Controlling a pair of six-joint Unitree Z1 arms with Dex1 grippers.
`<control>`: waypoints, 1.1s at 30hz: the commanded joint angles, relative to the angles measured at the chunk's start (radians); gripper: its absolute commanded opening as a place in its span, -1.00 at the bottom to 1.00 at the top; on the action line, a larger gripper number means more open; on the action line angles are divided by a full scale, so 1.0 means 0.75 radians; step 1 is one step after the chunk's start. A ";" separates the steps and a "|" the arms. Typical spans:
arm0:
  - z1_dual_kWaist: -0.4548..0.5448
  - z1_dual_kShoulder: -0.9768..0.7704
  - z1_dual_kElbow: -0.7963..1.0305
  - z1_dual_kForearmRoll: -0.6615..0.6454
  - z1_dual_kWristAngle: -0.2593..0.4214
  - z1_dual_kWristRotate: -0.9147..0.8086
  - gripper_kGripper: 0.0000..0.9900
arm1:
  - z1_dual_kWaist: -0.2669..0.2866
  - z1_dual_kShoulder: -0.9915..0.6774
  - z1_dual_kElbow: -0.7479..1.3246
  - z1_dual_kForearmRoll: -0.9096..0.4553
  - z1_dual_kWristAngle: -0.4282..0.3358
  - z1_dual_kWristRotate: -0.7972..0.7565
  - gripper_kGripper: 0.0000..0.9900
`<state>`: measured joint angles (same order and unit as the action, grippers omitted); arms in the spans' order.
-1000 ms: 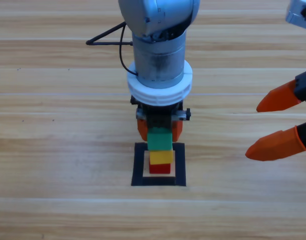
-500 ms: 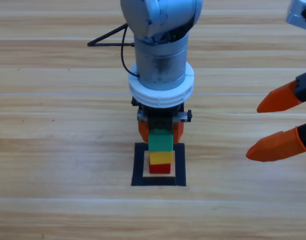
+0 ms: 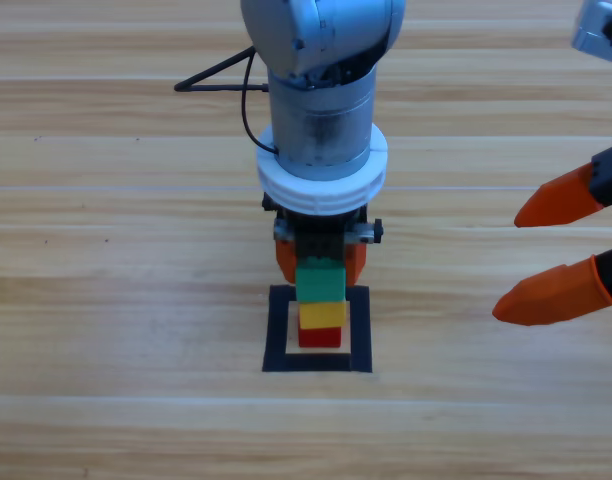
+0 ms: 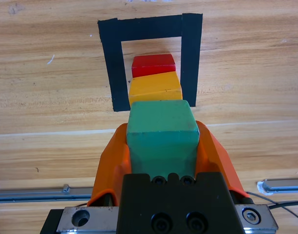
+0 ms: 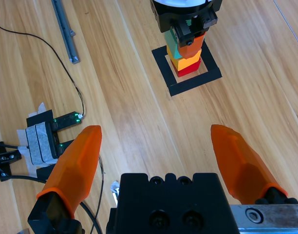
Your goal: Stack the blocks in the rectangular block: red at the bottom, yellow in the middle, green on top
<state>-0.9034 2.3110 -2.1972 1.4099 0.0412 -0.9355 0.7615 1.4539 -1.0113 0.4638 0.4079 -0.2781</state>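
- High view, item one: my left gripper [image 3: 321,262] comes straight down from the far side at the middle of the table [image 3: 106,300], just beyond the tape square.
- Its two orange jaws are pinched on the green cube [image 3: 320,279], one jaw pressed to each side face; my left wrist view shows both jaws flush against the green cube [image 4: 161,130].
- Green cube: top of the stack, resting on the yellow cube [image 3: 322,315].
- Yellow cube: middle of the stack, sitting on the red cube [image 3: 320,337]; seen from my left wrist, the yellow cube [image 4: 155,87] lies directly beyond the green.
- Red cube: bottom of the stack, on the wood inside the outline; also seen from my left wrist [image 4: 153,65].
- Rectangular block [image 3: 360,330]: black tape outline, near-middle of the table, stack standing inside its hollow.
- My right gripper [image 3: 554,247]: waiting at the right edge, well apart from the stack, jaws spread wide and holding nothing.
- Right wrist view: the stack stands far off inside the black outline [image 5: 187,79], with my left gripper [image 5: 187,38] clamped at its top.
- Same view, left side: black cables [image 5: 56,63] and a taped black device [image 5: 46,131] on the wood.
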 commanded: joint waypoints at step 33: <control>0.112 -0.782 0.350 -0.117 0.203 0.169 1.00 | -0.023 -0.106 0.056 -0.058 -0.014 0.019 1.00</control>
<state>-0.8678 1.9664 -2.2211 1.4097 0.1277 -0.8256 0.7615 1.4492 -1.0072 0.4635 0.4079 -0.2780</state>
